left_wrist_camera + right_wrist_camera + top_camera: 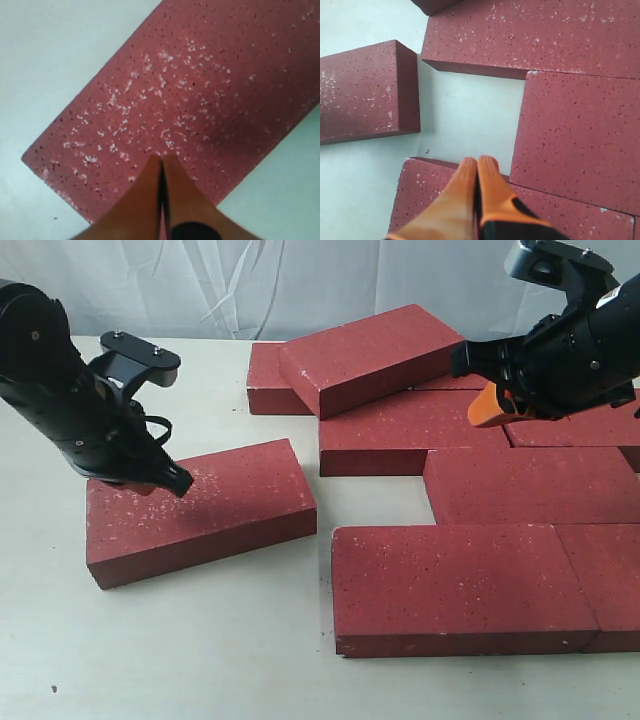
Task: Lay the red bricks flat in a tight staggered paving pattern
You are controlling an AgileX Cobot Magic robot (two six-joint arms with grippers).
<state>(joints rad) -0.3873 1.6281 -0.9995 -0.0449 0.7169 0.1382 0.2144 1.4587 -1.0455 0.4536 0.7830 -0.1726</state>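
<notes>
Pressing its fingers closed together, the left gripper (172,480) had its tip above the loose brick (215,505), which lay flat and alone on the table (200,650), apart from the other red bricks (465,580). Those lay in staggered rows on the right, and one tilted brick (370,355) leaned on them at the back. The right gripper (488,405), also closed and empty, hung over the rows, perhaps not touching them
</notes>
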